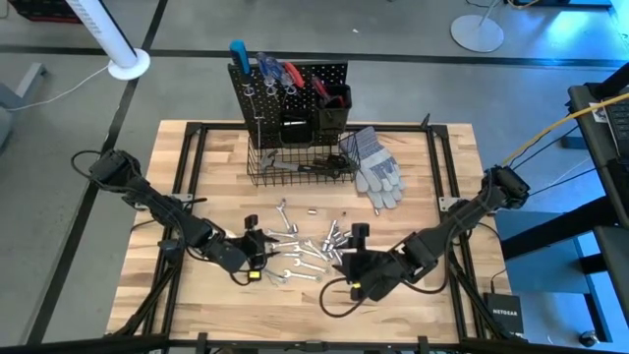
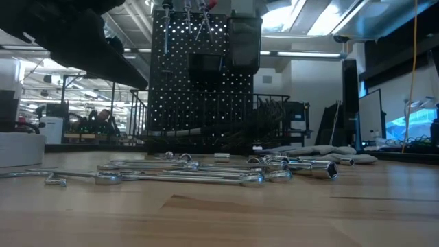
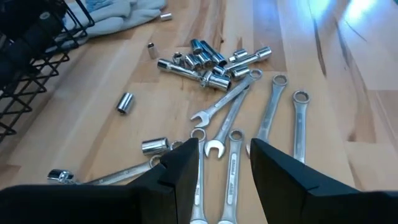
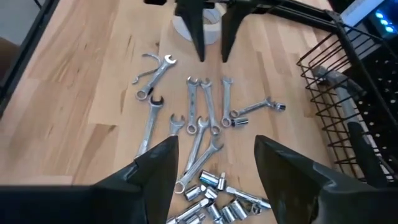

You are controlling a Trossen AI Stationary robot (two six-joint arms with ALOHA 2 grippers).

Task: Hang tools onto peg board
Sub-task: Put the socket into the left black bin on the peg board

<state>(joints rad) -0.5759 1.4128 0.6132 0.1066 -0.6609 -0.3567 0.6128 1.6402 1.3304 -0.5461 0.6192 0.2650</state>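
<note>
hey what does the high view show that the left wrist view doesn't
Only the high view shows the peg board with tools hung on it, both arms, and the right gripper. Only the left wrist view shows the left gripper up close, open above the wrenches, and the cluster of sockets in detail. Both show the wooden table, the wire basket and the grey gloves.

The left gripper [image 3: 225, 163] hangs over the wooden table [image 3: 348, 93], its two dark fingers [image 3: 183, 165] apart with nothing between them. Below the gap lie silver wrenches [image 3: 231, 180], fanned side by side. Beyond them sits a cluster of sockets [image 3: 208, 62]. One loose socket [image 3: 125, 102] lies apart, near the wire basket [image 3: 28, 74]. Grey gloves [image 3: 127, 12] rest past the basket.
</note>
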